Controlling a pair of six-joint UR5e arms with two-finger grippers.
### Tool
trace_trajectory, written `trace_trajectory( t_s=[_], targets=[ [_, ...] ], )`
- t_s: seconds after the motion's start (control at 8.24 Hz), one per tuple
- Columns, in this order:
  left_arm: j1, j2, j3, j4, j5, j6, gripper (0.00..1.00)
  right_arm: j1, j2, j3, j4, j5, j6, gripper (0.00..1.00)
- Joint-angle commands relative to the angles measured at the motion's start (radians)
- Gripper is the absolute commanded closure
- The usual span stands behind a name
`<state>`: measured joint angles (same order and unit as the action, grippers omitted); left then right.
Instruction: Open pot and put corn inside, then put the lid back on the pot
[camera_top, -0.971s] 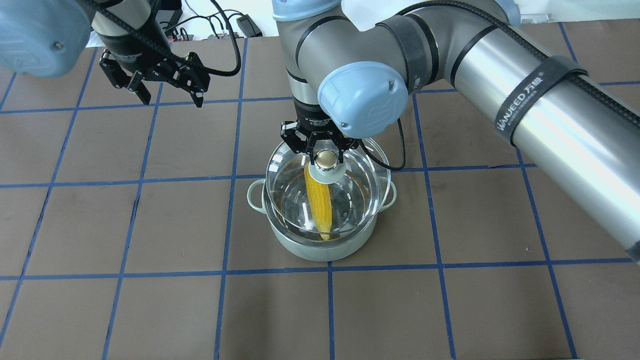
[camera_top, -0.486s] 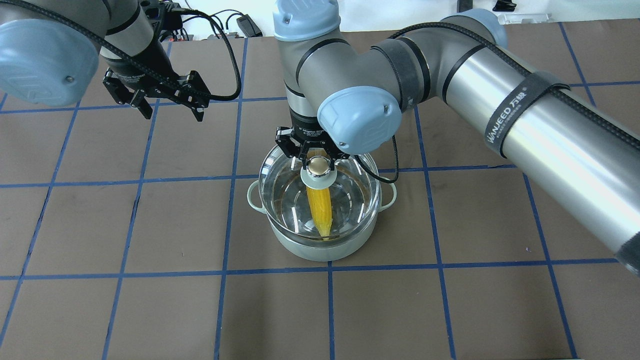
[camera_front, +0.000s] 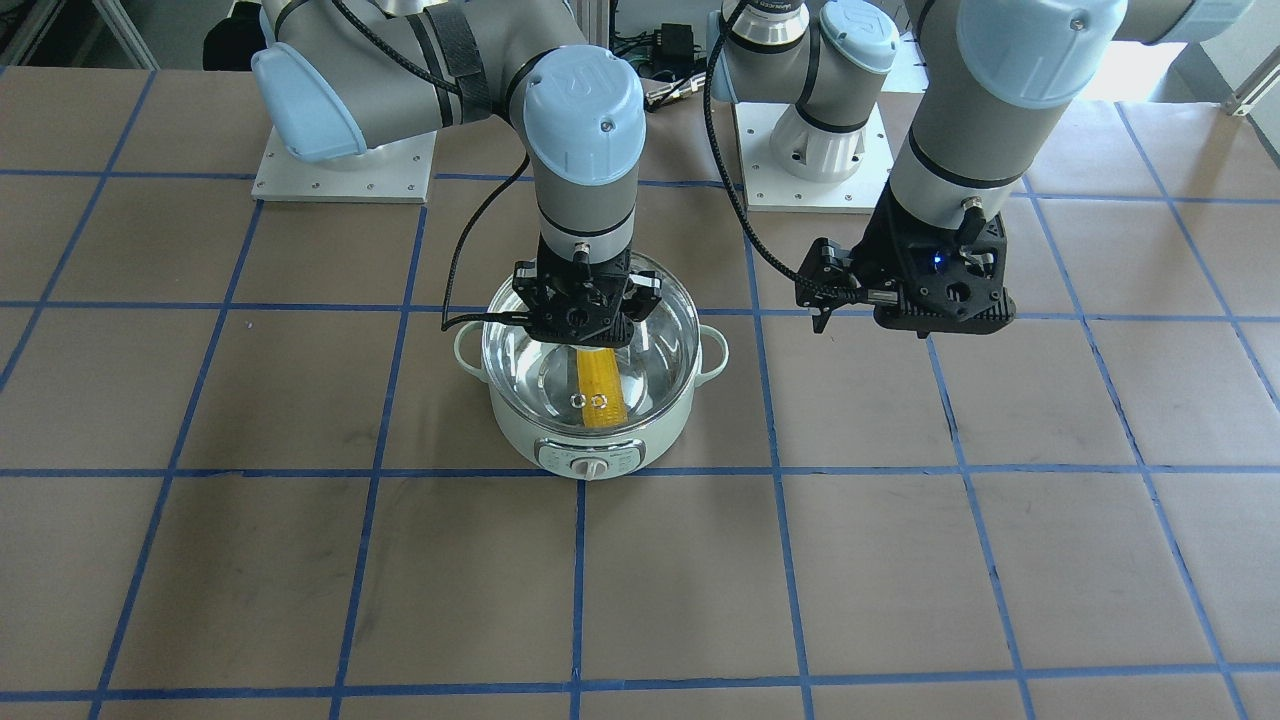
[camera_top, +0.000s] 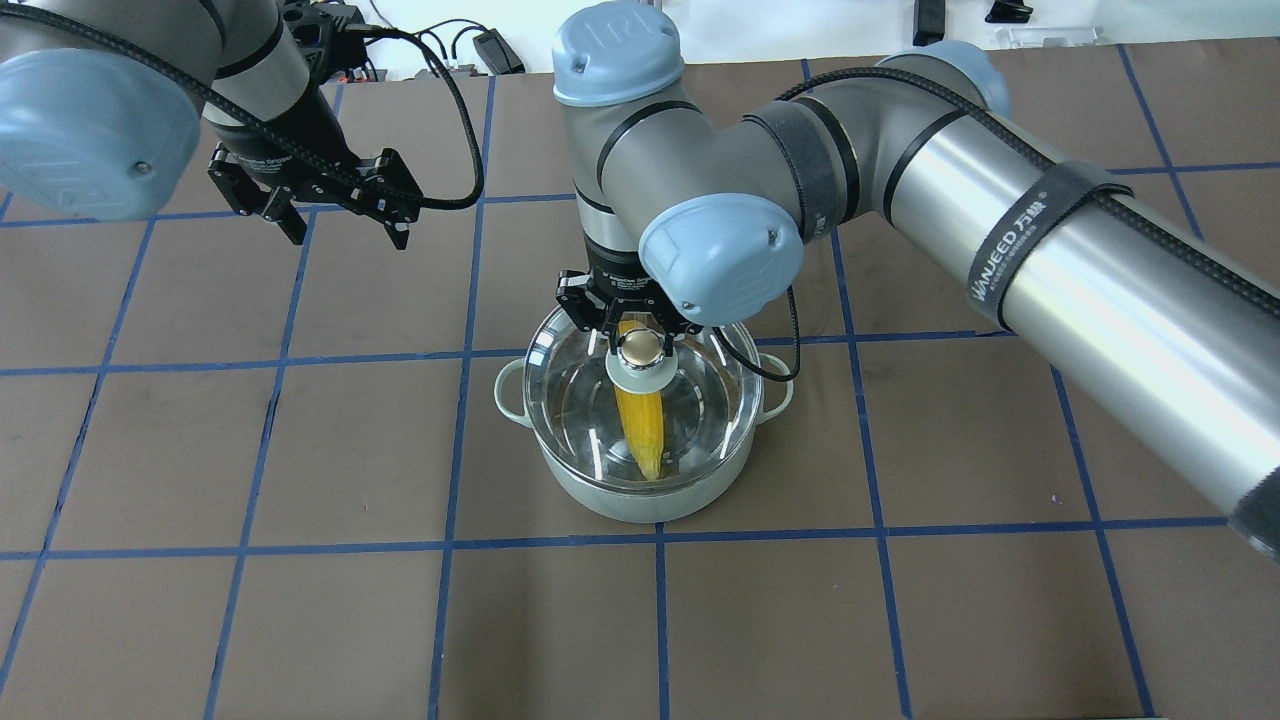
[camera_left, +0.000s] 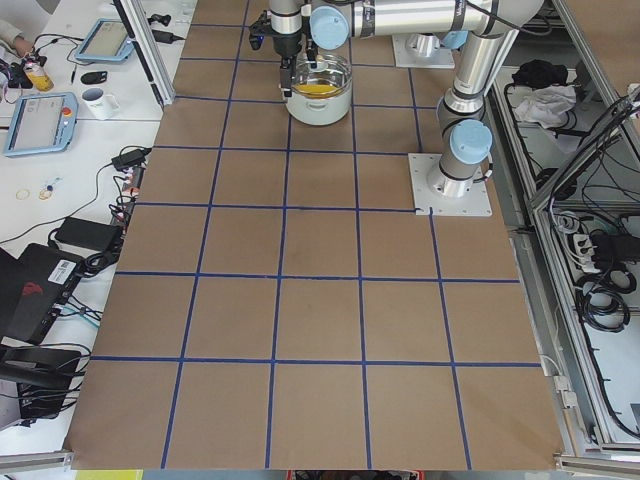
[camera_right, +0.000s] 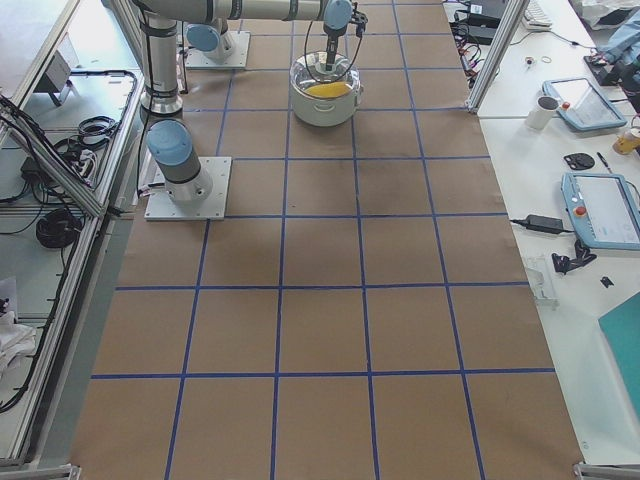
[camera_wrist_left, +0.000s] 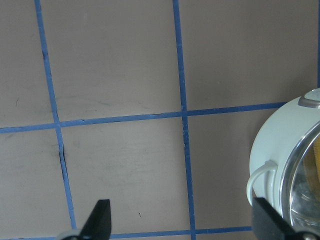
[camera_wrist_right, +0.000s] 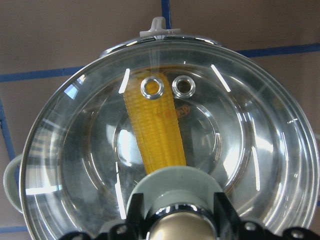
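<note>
The pale mint-green pot (camera_top: 640, 503) stands mid-table, its white dial facing away from the robot (camera_front: 590, 466). The yellow corn (camera_top: 640, 430) lies inside it and shows through the glass. My right gripper (camera_top: 640, 335) is shut on the golden knob (camera_top: 641, 347) of the clear glass lid (camera_top: 700, 400). It holds the lid level over the pot's mouth, at or just above the rim. In the right wrist view the lid (camera_wrist_right: 260, 150) covers the corn (camera_wrist_right: 157, 135). My left gripper (camera_top: 340, 215) hangs open and empty, back left of the pot.
The brown table mat with its blue tape grid (camera_top: 450, 545) surrounds the pot. In the left wrist view the pot's side and a loop handle (camera_wrist_left: 257, 180) show at the right edge. Cables and a power strip (camera_top: 480, 45) lie beyond the far edge.
The right gripper has lowered the lid and centred it over the pot's mouth. The left gripper has shifted slightly toward the robot and stays open.
</note>
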<state>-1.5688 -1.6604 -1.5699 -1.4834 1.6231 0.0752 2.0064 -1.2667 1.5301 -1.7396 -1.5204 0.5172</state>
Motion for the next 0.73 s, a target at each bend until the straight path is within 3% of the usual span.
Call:
trace_trajectory(
  t_s=[0.0,0.61],
  targets=[
    [0.0,-0.002,-0.001,0.0,0.001,0.0,0.0,0.0,0.001,0.001,-0.001,0.0,-0.008,0.89],
    [0.0,-0.004,-0.001,0.002,0.0,0.0,0.0,0.0,0.003,0.001,-0.023,-0.004,-0.014,0.89]
  ],
)
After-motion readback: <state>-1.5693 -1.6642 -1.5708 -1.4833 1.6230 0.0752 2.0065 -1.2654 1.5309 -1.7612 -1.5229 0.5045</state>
